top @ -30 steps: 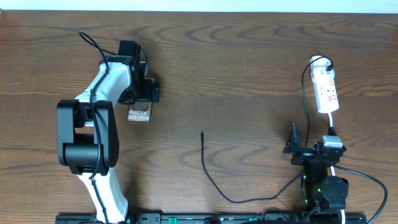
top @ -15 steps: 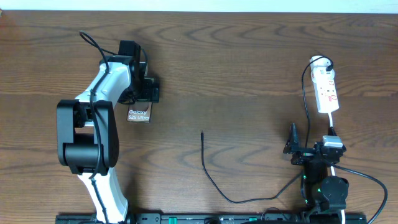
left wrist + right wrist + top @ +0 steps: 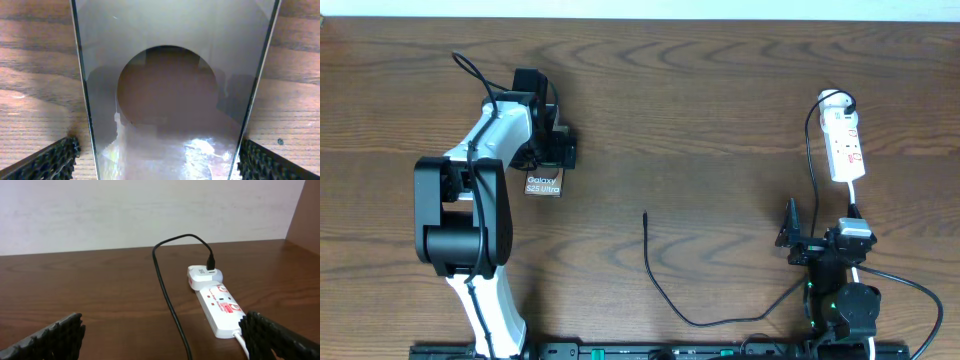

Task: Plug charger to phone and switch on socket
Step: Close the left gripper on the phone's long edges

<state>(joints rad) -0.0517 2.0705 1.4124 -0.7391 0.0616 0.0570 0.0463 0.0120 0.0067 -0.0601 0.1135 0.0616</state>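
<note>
The phone (image 3: 542, 184) lies flat on the table at the left, dark with white "Galaxy S25 Ultra" lettering. My left gripper (image 3: 549, 156) is over its far end. In the left wrist view the phone (image 3: 170, 75) fills the frame and my left gripper (image 3: 160, 157) is open, one finger on each side of its long edges. The charger cable's black tip (image 3: 645, 214) lies loose at the table's middle. The white socket strip (image 3: 845, 146) lies at the right and also shows in the right wrist view (image 3: 220, 307). My right gripper (image 3: 162, 330) is open and empty, short of the strip.
A white adapter (image 3: 202, 276) sits plugged into the strip's far end, with the black cable (image 3: 167, 295) running from it towards the right arm. The cable loops along the table's front edge (image 3: 720, 322). A white cord (image 3: 910, 285) leaves the strip's near end.
The left arm has shifted very slightly to the right over the phone. The phone, the cable, the strip and the right arm have not moved.
</note>
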